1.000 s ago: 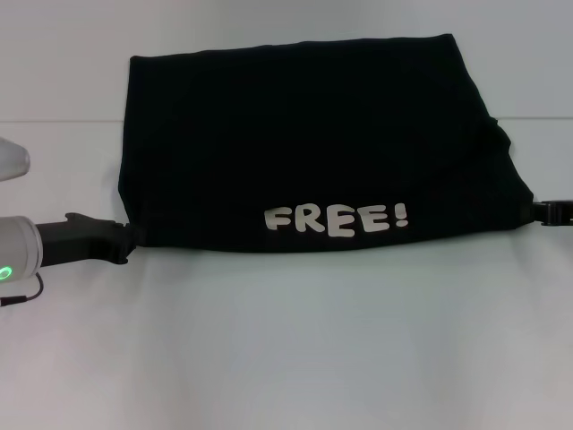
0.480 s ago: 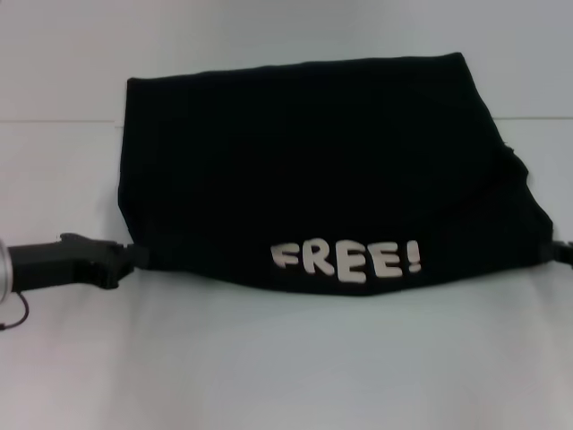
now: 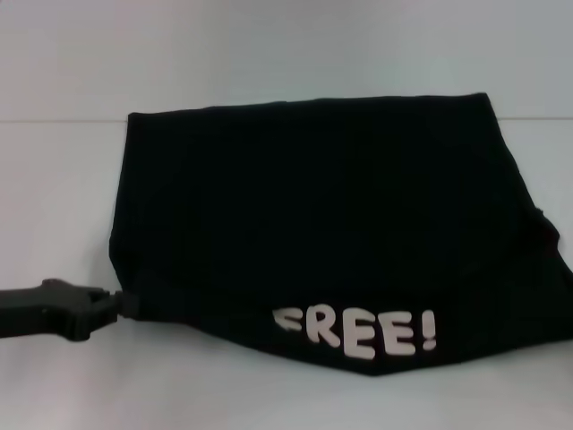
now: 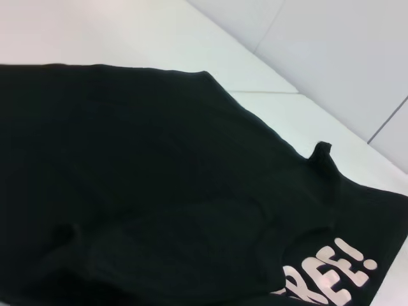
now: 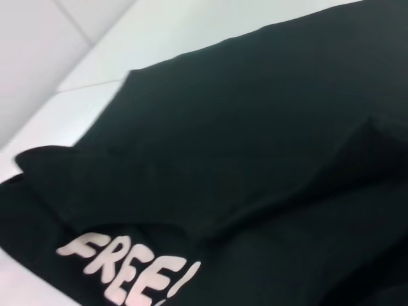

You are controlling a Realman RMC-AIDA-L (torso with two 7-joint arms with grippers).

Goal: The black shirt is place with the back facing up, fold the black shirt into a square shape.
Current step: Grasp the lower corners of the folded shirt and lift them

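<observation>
The black shirt [image 3: 322, 224] is folded over, with white "FREE!" lettering [image 3: 358, 333] along its near edge. That edge is raised and sags between its two corners. My left gripper [image 3: 121, 306] is at the left of the head view, shut on the shirt's near left corner. My right gripper is past the right edge of the head view. In the left wrist view a small black tip [image 4: 322, 150] of the shirt sticks up along its edge. The right wrist view shows the shirt [image 5: 255, 159] and its lettering [image 5: 127, 268].
A white table [image 3: 63, 179] lies under the shirt, with bare surface at the left and in front [image 3: 179, 394]. A pale wall [image 3: 269, 54] rises behind the table's far edge.
The shirt's lettered near edge has come nearer and lower in the head view. My left gripper has moved the same way with it. My right gripper has gone off the right edge.
</observation>
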